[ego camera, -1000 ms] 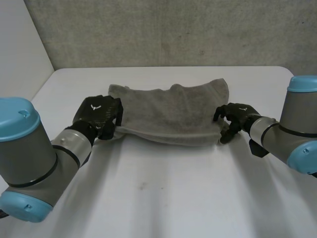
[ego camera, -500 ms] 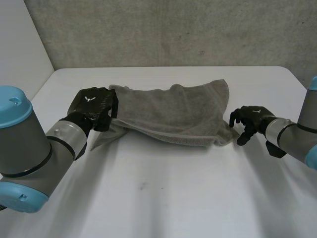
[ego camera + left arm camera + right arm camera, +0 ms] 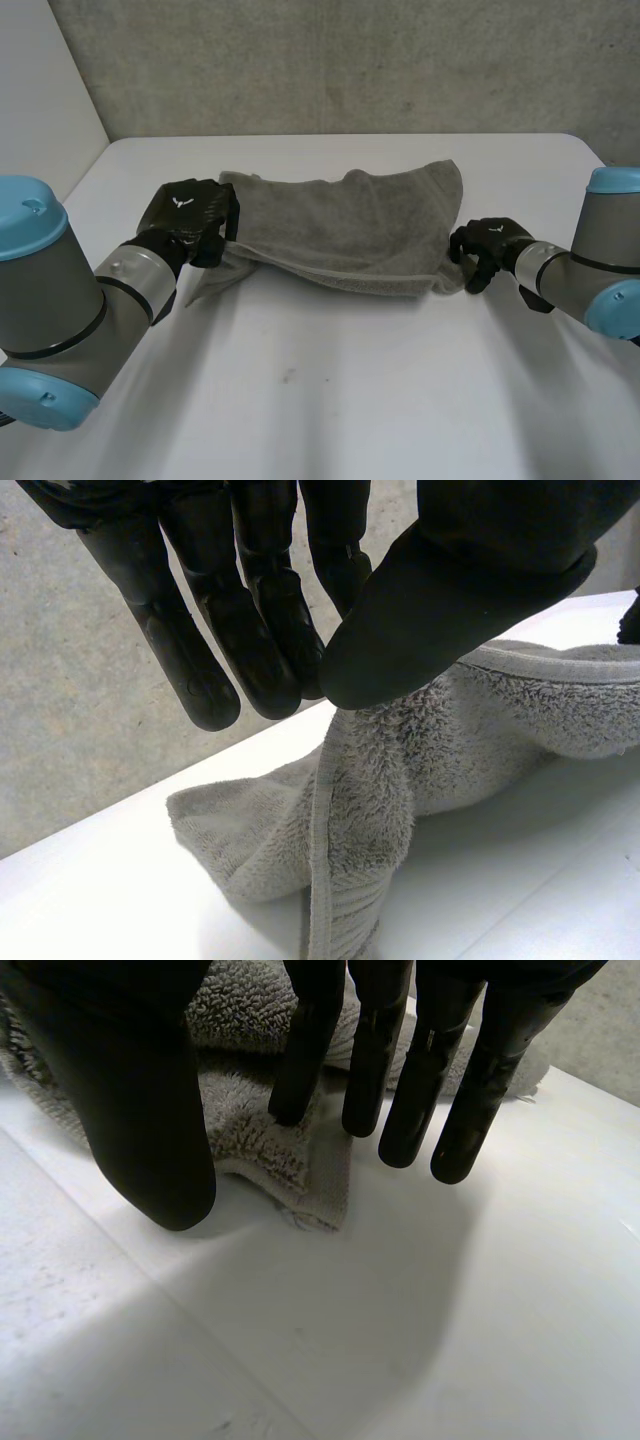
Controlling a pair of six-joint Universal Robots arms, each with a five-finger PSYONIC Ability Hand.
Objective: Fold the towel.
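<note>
A grey towel (image 3: 350, 225) lies bunched and folded across the far middle of the white table (image 3: 330, 400). My left hand (image 3: 188, 215) is at the towel's left end and is shut on it. In the left wrist view the thumb (image 3: 450, 590) pinches the hemmed edge of the towel (image 3: 370, 780) against the fingers, and the cloth hangs down from the pinch to the table. My right hand (image 3: 485, 245) is at the towel's right near corner. Its fingers (image 3: 400, 1060) are straight and spread over the corner of the towel (image 3: 270, 1140), which lies bunched on the table, unheld.
A grey wall runs behind the table's far edge. Bare white tabletop stretches in front of the towel and to both sides of it.
The right hand has let go of the towel's right near corner, drawn away to the right, then come back beside it. The near edge, once taut between both hands, now sags.
</note>
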